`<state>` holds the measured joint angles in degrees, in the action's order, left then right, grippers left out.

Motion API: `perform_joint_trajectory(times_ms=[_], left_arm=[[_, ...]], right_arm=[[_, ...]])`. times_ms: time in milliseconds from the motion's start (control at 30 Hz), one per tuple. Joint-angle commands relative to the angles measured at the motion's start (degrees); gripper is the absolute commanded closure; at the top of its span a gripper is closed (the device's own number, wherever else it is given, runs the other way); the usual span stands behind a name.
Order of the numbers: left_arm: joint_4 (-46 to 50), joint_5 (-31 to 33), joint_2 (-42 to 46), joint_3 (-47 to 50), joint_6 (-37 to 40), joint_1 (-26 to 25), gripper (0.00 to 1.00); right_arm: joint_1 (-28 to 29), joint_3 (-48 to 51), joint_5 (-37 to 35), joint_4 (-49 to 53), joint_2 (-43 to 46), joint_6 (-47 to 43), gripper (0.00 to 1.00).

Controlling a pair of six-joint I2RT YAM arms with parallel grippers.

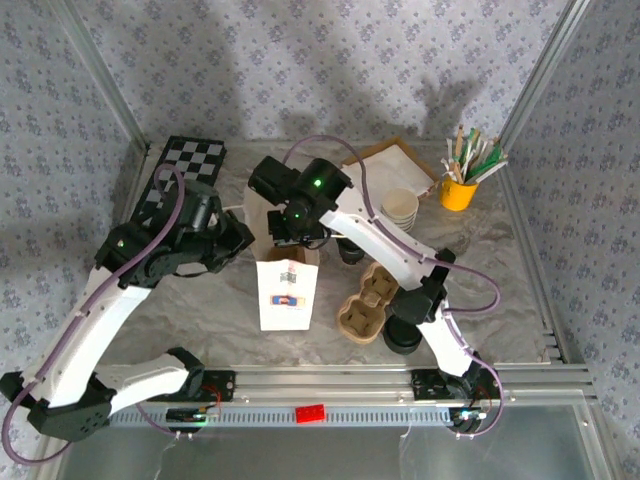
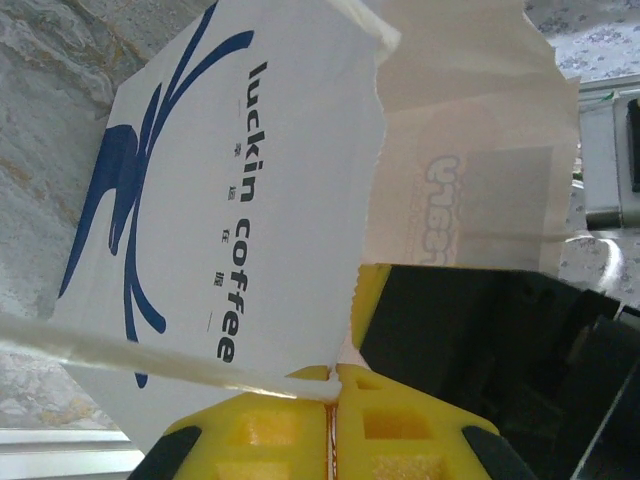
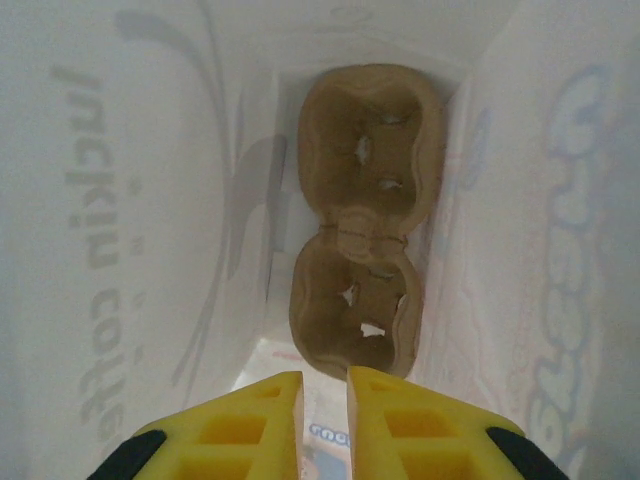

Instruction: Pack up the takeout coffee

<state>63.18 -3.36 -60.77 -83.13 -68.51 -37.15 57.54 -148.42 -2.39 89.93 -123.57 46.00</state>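
A white "luckin coffee" paper bag (image 1: 287, 292) stands in the middle of the table, its printed side (image 2: 230, 200) close in the left wrist view. My left gripper (image 2: 336, 385) is shut on a white strip at the bag's top edge and sits at the bag's left rim (image 1: 243, 237). My right gripper (image 1: 292, 238) reaches down into the bag's mouth. Its fingers (image 3: 323, 385) stand a narrow gap apart with nothing between them. A brown two-cup cardboard carrier (image 3: 365, 230) lies at the bottom of the bag. A second cardboard carrier (image 1: 365, 305) rests on the table to the bag's right.
Black-lidded cups (image 1: 350, 250) stand by the right arm (image 1: 403, 335) and behind the carrier. A stack of paper cups (image 1: 400, 207) and a yellow cup of stirrers (image 1: 460, 190) sit at the back right. A checkerboard (image 1: 185, 165) lies back left, brown paper (image 1: 390, 160) behind the cups.
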Motion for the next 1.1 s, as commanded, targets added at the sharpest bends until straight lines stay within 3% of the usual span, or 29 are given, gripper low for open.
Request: perform_joint_trajectory(times_ms=[0, 333, 500, 800, 1067], left_arm=[[-1.5, 0.5, 1.0, 0.9, -2.0, -0.2, 0.92], [-5.8, -0.6, 3.4, 6.5, -3.1, -1.6, 0.92], [-5.4, -0.1, 4.5, 7.2, -3.4, -1.9, 0.92], [-9.7, -1.2, 5.6, 7.1, -6.5, -1.8, 0.92], [-18.2, -1.8, 8.8, 11.1, -13.9, -1.7, 0.94]], right_arm=[[-0.4, 0.1, -3.3, 2.7, -0.2, 0.5, 0.81], [-0.1, 4.4, -6.0, 1.8, -2.5, -1.2, 0.83], [0.8, -2.7, -6.6, 4.8, -5.3, -3.2, 0.83], [1.2, -4.2, 0.2, 3.1, -1.9, -1.9, 0.80], [1.3, -5.6, 1.4, 6.0, -0.3, -1.3, 0.78]])
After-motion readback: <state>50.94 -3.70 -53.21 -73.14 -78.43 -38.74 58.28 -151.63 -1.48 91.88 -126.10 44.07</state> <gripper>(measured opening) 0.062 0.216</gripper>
